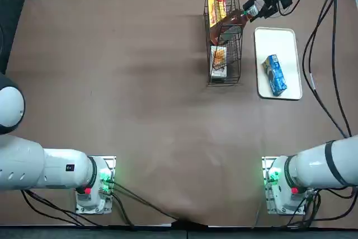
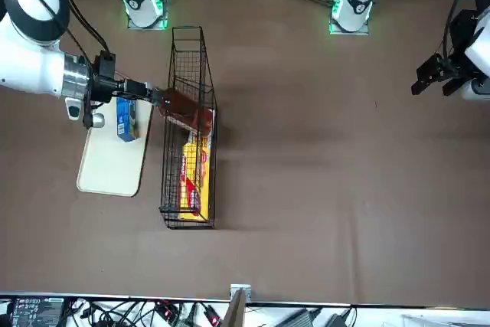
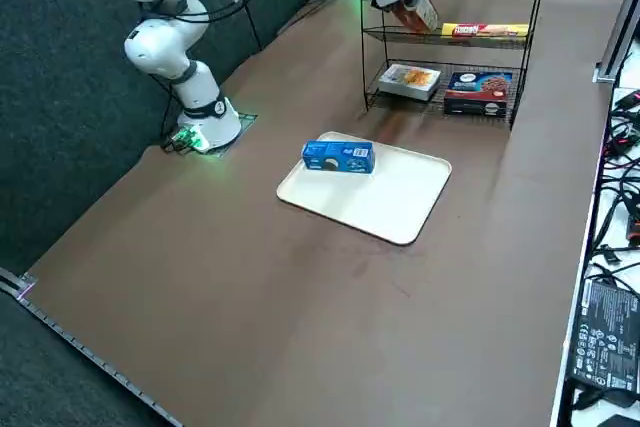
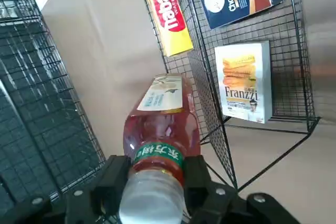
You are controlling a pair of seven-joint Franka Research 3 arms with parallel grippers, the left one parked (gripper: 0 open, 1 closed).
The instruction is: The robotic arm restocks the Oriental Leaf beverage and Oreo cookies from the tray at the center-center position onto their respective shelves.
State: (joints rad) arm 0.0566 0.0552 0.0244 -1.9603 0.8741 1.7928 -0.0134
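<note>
- Right gripper (image 4: 159, 170) clamped on the tea bottle (image 4: 161, 121) at the rack (image 1: 226, 76), upper right overhead; placement looks unfinished.
- Oreo packet (image 1: 275, 75) remains to shelve, on the tray (image 1: 273, 45) below.

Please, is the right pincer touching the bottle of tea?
Touching. The right wrist view shows the right pincer with its fingers pressed against both sides of the bottle.

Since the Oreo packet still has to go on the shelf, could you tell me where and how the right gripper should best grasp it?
Probably mid-length, from above, jaws across its narrow width: the Oreo packet lies flat, oblong and uncovered on the tray.
</note>
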